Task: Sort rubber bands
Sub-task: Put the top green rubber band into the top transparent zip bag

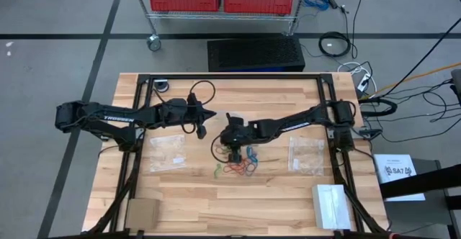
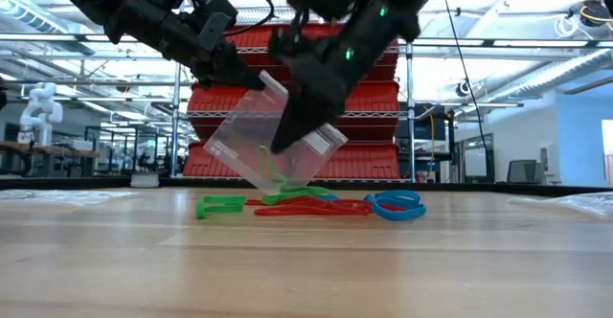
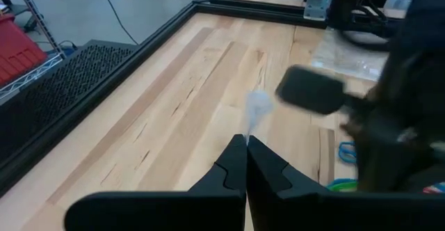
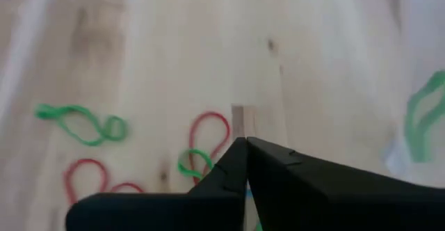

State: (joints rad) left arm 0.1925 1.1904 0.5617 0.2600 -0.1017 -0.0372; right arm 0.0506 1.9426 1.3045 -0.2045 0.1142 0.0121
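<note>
The rubber bands [image 1: 239, 166] lie in a loose heap of green, red and blue loops on the wooden table [image 1: 238, 210], near its middle. The right gripper [image 1: 232, 152] hangs just above the heap's rear edge, its fingers pressed together; whether a band is caught between them cannot be told. In the low view a clear plastic bag [image 2: 273, 136] hangs tilted above the bands, a green band inside it. The left gripper [image 1: 209, 115], fingers together, pinches the bag's upper corner.
</note>
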